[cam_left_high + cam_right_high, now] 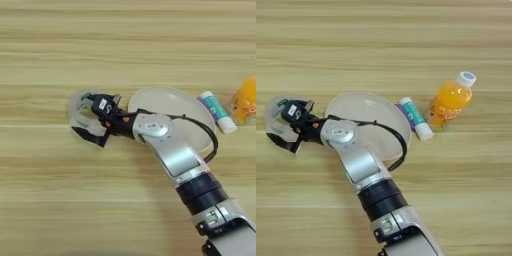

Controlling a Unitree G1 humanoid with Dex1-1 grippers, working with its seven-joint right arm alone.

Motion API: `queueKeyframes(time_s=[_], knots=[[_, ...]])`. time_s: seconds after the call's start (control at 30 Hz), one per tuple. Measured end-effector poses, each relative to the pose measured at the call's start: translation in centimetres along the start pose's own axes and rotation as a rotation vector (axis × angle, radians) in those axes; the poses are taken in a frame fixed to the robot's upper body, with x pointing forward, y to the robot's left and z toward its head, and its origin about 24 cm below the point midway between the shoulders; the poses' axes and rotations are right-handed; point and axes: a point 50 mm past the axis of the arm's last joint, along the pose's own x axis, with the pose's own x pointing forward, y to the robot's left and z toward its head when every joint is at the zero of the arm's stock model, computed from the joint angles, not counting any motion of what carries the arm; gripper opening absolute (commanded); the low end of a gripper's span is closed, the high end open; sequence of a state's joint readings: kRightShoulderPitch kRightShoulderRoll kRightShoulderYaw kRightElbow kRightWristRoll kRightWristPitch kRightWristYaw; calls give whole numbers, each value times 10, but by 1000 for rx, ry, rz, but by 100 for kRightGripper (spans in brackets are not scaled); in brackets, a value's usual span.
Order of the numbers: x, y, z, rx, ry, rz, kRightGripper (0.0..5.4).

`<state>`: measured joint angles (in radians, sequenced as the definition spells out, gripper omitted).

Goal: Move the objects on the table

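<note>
Left of the white oval plate [368, 120], bare tan table [125, 45] surrounds the clear tape roll [80, 112]; the black two-fingered gripper [87, 117] straddles its rim, jaws spread.

The right arm [172, 152] is showing a smooth silver forearm shell with a round silver joint cap near the wrist, widening into a ribbed black collar and a grey segment with small fasteners. A thin black cable [200, 125] is looping alongside it, and the tool [89, 116] is wearing black fingers, small orange spots and a small white label
</note>
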<state>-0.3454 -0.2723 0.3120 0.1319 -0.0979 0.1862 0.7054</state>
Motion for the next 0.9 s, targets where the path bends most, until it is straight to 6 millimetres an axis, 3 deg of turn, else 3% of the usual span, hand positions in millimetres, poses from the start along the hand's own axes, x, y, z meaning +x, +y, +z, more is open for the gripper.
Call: queueKeyframes(time_s=[0.3, 0.5, 0.73, 0.9], knots=[[-3, -5, 6, 9, -37, -54, 536], [-15, -17, 15, 46, -126, -175, 536], [-44, -33, 18, 44, -255, -366, 536], [-78, -60, 20, 35, -356, -612, 536]])
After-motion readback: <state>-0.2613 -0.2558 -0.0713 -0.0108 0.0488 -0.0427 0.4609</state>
